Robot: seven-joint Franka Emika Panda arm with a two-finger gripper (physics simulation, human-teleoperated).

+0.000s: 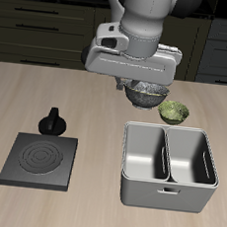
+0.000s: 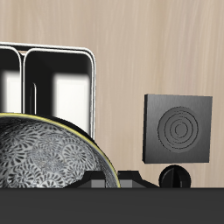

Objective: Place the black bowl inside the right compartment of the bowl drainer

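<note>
The black bowl (image 1: 147, 92), dark outside with a grey-white speckled inside, hangs above the table just behind the bowl drainer (image 1: 165, 193). My gripper (image 1: 138, 87) is shut on the bowl's rim. The wrist view shows the bowl's patterned inside (image 2: 44, 159) close up, with the bowl drainer (image 2: 91, 87) beyond it. The drainer is a grey metallic tub with a central divider, and both of its compartments are empty. The bowl is over the table, not over either compartment.
An olive-green bowl (image 1: 173, 112) sits on the table beside the held bowl, just behind the drainer. A flat black stove plate (image 1: 39, 161) lies towards the front, with a small black knobbed object (image 1: 52, 122) behind it.
</note>
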